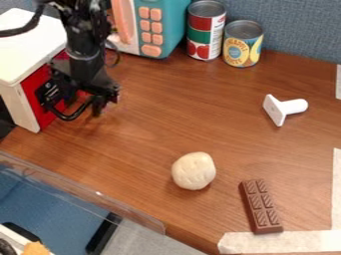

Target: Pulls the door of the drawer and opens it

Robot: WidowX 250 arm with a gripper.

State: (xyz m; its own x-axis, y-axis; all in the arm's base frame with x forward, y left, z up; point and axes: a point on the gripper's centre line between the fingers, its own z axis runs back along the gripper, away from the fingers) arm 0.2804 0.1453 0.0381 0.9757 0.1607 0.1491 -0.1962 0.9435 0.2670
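Camera view: blue-grey partition (299, 30) behind; brown worktop (153, 119) below it. Drawer unit (28, 47) at upper left, pale top, red front (42, 117), partly masked by the arm (83, 45). Claw (101, 101) hangs low just in front of that red face, close by a dark curved bar (69, 118), probably the pull handle. Whether it is clenched, released or gripping the bar: cannot tell.

Progress, my reading: approach about done, claw at the drawer's face. No clear gap at the front, so the opening looks undone. Left: secure a hold or hook on the handle, then draw the door outward.
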